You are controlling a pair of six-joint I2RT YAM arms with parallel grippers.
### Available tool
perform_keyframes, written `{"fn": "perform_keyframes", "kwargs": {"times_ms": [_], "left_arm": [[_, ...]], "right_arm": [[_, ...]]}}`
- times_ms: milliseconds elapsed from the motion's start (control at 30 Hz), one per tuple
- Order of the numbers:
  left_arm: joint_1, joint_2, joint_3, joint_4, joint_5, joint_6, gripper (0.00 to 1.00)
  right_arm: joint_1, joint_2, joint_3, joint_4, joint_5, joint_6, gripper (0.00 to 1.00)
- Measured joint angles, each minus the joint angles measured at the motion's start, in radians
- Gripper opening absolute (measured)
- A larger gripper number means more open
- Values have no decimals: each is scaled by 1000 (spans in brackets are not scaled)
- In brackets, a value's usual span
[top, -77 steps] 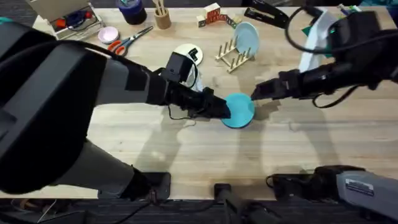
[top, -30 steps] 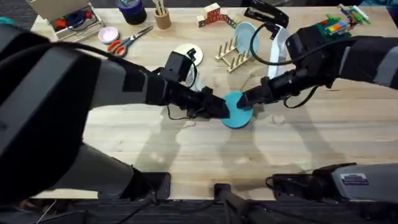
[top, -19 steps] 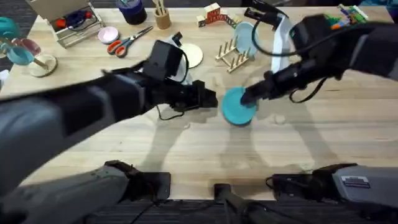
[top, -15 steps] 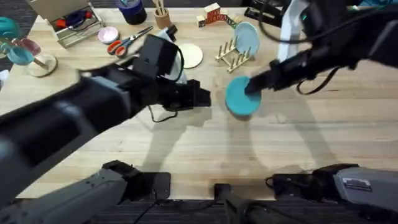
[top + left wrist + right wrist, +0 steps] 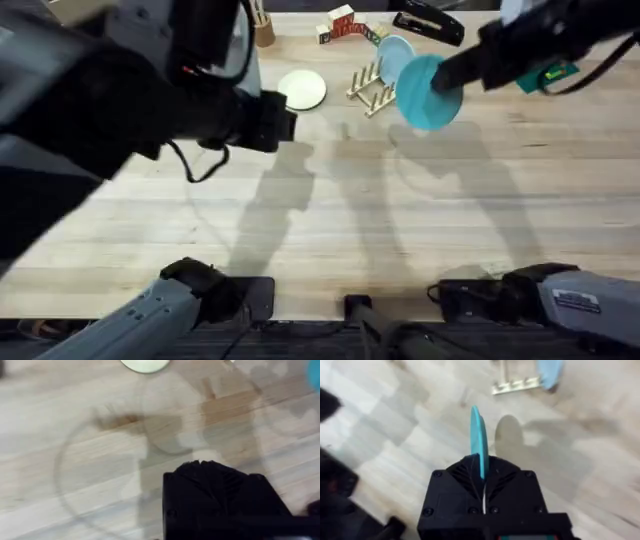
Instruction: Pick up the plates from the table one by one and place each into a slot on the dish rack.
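Pale wooden planks of the desk (image 5: 400, 230) run wide under both arms, with clutter along the far edge. At the right arm's jaws (image 5: 447, 78) the round flat turquoise plate (image 5: 426, 92) is pinched by its rim and held off the desk; the right wrist view shows it edge-on, standing upright out of the jaws. The small light-wood dish rack with thin upright pegs (image 5: 375, 87) lies just beyond and a little to the side of those jaws, a paler light-blue plate (image 5: 393, 57) already leaning in it. The coming move likely turns on lining the plate's edge with a free gap between pegs. The round cream plate (image 5: 302, 89) lies flat, nearer the left arm's jaws (image 5: 283, 120); those are shut.
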Motion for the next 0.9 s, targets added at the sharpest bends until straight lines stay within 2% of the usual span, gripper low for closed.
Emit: {"fn": "perform_keyframes", "kwargs": {"times_ms": [133, 200, 233, 367, 400, 467, 700, 900], "left_arm": [[0, 0, 79, -43, -41, 67, 44], [0, 0, 108, -46, -53, 97, 163], [0, 0, 117, -45, -58, 106, 279], [0, 0, 124, -40, -67, 128, 901], [0, 0, 124, -39, -67, 130, 965], [0, 0, 124, -39, -67, 136, 992], [0, 0, 124, -39, -67, 140, 994], [0, 0, 124, -39, -67, 140, 994]], "right_arm": [[0, -1, 85, -18, 60, -34, 29], [0, -2, 118, -20, 76, -52, 28], [1, -2, 129, -20, 81, -60, 28], [3, -2, 154, -22, 94, -87, 29], [3, -2, 156, -22, 97, -91, 29], [3, -2, 158, -21, 106, -102, 29], [9, 4, 176, -21, 141, -132, 29], [23, 64, 271, -20, 149, -164, 28]]}}
